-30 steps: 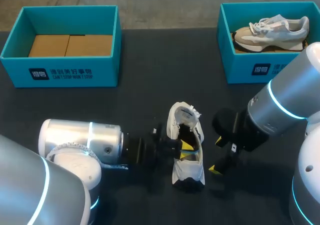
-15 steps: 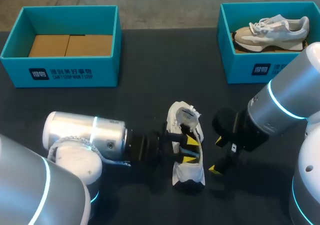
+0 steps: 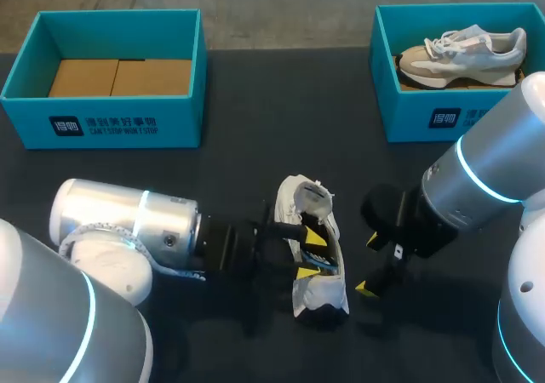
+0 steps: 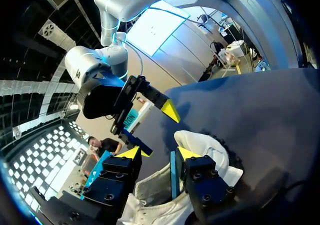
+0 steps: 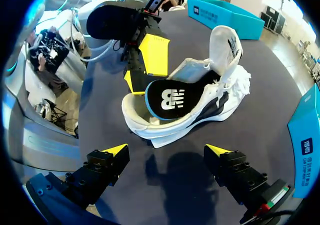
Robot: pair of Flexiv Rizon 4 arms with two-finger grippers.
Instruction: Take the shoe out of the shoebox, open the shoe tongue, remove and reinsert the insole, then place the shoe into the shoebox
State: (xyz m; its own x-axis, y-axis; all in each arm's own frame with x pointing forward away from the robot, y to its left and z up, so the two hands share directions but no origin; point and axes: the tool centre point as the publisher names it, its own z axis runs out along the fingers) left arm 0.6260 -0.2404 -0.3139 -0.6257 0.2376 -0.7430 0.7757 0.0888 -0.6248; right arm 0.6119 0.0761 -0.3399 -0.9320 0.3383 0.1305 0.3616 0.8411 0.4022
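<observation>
Resting on the dark desk (image 3: 255, 102), just ahead of the spread, empty right end effector (image 5: 166, 149): white mesh shoe (image 5: 200, 120), probably light, soft-walled, stiffest at sole and heel. Best taken by the heel collar. Between the left end effector's (image 4: 159, 153) parted fingers, seemingly unpinched: thin, floppy insole (image 5: 172, 100), black, blue-edged, raised at the heel.

2x shoes (image 3: 319, 296) (image 3: 464, 51), 2x shoeboxes (image 3: 119, 126) (image 3: 417, 115), 1x insole (image 5: 172, 99), 2x end effectors (image 3: 312, 255) (image 3: 370, 264).

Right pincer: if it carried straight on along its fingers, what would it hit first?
Most likely the white shoe, lying just ahead of the open right pincer; exact depth is unclear.
</observation>
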